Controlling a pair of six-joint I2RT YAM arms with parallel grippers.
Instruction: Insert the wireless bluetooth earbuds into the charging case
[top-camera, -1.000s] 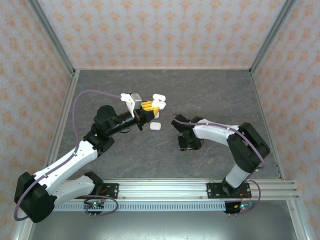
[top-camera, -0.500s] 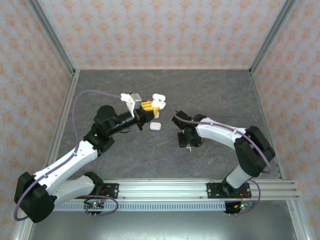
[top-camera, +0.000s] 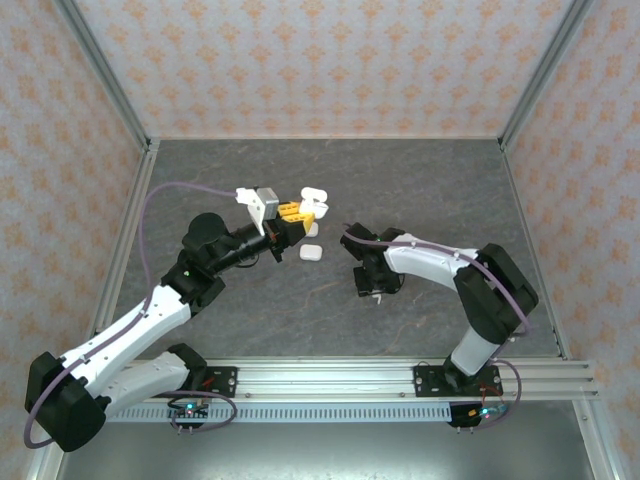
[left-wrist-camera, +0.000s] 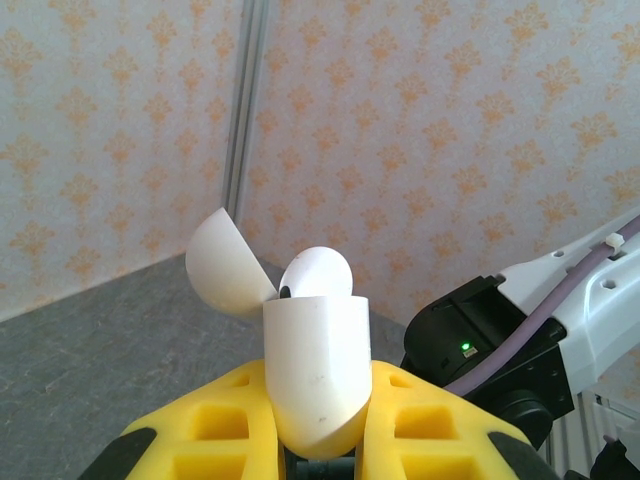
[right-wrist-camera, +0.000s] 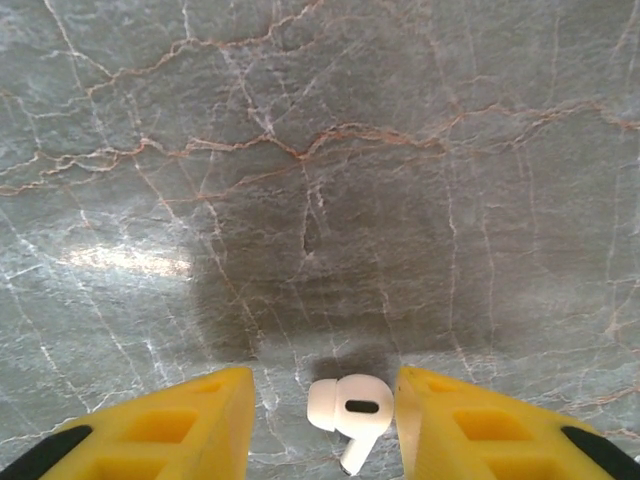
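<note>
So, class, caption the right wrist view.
White earbud lying on grey marbled table, between the open right tool's yellow fingers.

Bright, even light, with a pale glare streak and soft shadow on the table (right-wrist-camera: 300, 120).

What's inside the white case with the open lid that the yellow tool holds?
The round head of a white earbud pokes out of the case beside its flipped-up lid. Its stem and everything deeper are hidden by the case wall.

Enclosed robot test cell, laboratory type. Aluminium frame posts (top-camera: 105, 70) hold patterned wall panels (top-camera: 320, 60) around a marbled tabletop (top-camera: 430, 180) with a mounting rail (top-camera: 330, 378).
</note>
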